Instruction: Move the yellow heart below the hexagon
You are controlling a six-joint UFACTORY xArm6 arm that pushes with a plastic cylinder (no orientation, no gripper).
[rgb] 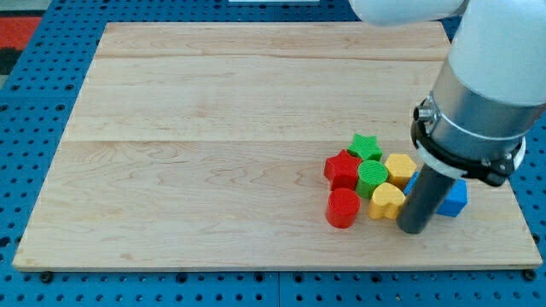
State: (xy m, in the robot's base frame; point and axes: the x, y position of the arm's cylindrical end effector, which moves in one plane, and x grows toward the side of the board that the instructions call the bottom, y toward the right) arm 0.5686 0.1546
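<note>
All the blocks sit bunched together on the wooden tabletop (213,128), toward its right edge and nearer the bottom right corner than the top. The yellow heart (386,201) lies at the bottom of the bunch, touching the green round block (372,177) above it and close beside the red cylinder (343,208) on its left. The yellow hexagon (399,166) is just above the heart, with the green star (365,147) and the red star-like block (343,169) further toward the top and left. A blue block (453,199), shape partly hidden, sits at the right.

My tip (413,228) is down at the tabletop right against the heart's right side — between it and the blue block. There is no grasping end effector here, only the plain rod, so it holds nothing and has no opening to report.

The heart looks like a small, rigid, light plastic piece that should slide easily — and rotate if pushed off-centre. It can only be nudged, best through the middle of a flat flank, with neighbours likely to be dragged along.
</note>
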